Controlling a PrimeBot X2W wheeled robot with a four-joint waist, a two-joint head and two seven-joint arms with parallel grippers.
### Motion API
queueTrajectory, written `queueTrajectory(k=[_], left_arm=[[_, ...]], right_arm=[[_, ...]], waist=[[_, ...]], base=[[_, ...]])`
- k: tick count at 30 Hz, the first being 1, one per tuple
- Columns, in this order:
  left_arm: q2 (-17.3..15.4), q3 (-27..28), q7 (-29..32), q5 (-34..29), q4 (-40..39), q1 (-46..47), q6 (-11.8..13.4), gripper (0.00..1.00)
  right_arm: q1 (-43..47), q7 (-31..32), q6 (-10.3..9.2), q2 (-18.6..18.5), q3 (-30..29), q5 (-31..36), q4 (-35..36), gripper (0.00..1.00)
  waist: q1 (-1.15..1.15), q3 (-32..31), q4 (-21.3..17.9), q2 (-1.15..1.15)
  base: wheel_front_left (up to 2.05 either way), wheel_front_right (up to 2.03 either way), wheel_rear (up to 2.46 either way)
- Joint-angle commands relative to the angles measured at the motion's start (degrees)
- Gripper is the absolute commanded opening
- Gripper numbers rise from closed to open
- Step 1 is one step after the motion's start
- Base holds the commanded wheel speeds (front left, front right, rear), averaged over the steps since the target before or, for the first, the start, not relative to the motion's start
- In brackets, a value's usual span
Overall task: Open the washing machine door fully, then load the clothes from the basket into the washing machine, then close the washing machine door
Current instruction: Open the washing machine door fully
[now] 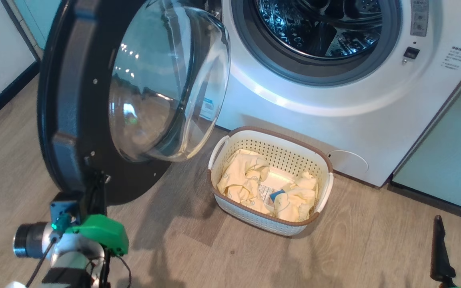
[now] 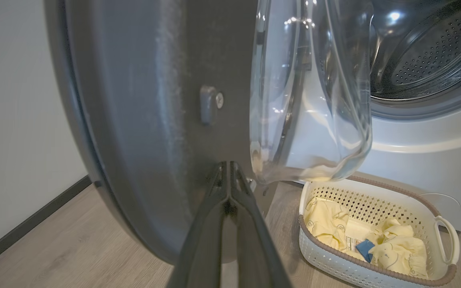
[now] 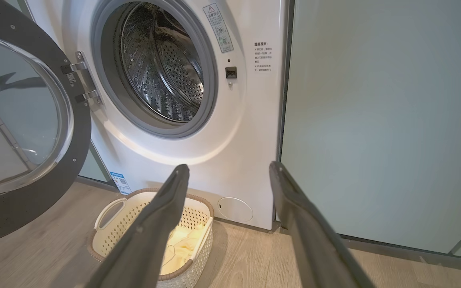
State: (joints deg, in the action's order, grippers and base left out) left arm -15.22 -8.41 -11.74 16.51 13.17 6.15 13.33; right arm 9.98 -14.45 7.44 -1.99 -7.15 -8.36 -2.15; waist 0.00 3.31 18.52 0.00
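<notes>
The door (image 1: 66,100) is being touched by the left fingers (image 2: 208,224), pressed together; the right fingers (image 3: 150,232) are being held spread. A slip off its glossy rim is being risked.

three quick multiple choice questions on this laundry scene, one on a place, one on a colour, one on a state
1. Where is the basket?
A. on the floor before the washing machine
B. on a shelf
C. on top of the machine

2. What colour are the clothes?
A. red
B. pale yellow
C. black

3. How is the washing machine door?
A. latched shut
B. taken off
C. swung open

Answers: 1 A, it stands on wood planks below the opening; 2 B, yellow fabric lies in it; 3 C, the steel drum is exposed.
</notes>
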Motion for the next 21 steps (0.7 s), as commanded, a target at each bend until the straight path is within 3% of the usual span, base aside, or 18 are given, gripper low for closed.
queueTrajectory(k=[1,21], left_arm=[[-1.96,3.13,-0.74,0.39,-0.89,3.47,0.06,0.0],[-2.25,6.96,-3.2,1.01,11.58,13.22,-0.28,0.0]], right_arm=[[-2.06,-0.55,0.05,-0.88,0.92,0.71,1.72,1.0],[-3.37,-0.55,0.05,-0.88,-0.66,3.31,2.07,1.0]], waist=[[0.0,0.2,-0.02,0.0],[0.0,4.52,1.98,0.0]], base=[[0.0,0.0,0.0],[0.0,0.0,0.0]])
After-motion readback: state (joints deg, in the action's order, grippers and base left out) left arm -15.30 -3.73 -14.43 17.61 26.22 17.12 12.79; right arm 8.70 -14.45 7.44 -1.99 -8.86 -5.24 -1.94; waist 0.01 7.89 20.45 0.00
